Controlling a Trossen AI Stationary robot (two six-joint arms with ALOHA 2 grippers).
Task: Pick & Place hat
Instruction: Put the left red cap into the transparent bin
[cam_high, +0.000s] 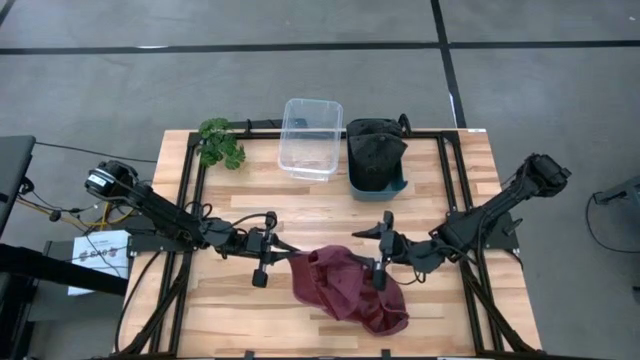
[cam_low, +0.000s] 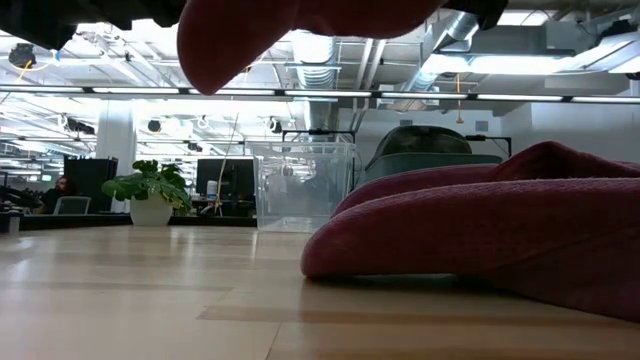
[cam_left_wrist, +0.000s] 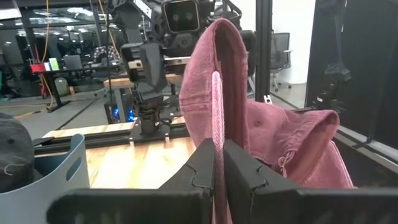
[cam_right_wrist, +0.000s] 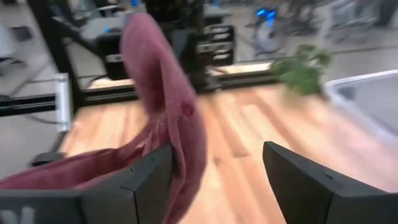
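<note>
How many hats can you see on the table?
2. A dark red hat lies at the table's near edge, one edge pinched up by the left claw. A dark hat sits in the blue bin at the back. Others might be hidden underneath it.

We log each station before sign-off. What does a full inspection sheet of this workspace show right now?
Surface: wooden table, bare planks at the front.
Job's things: maroon hat, one edge lifted; clear plastic bin; teal bin holding a dark cap.
Clutter: small green plant.
Grippers: left gripper shut on the maroon hat; right gripper open beside it.
Cables: yellow and black wires off the table's left.
Surroundings: grey floor.
</note>
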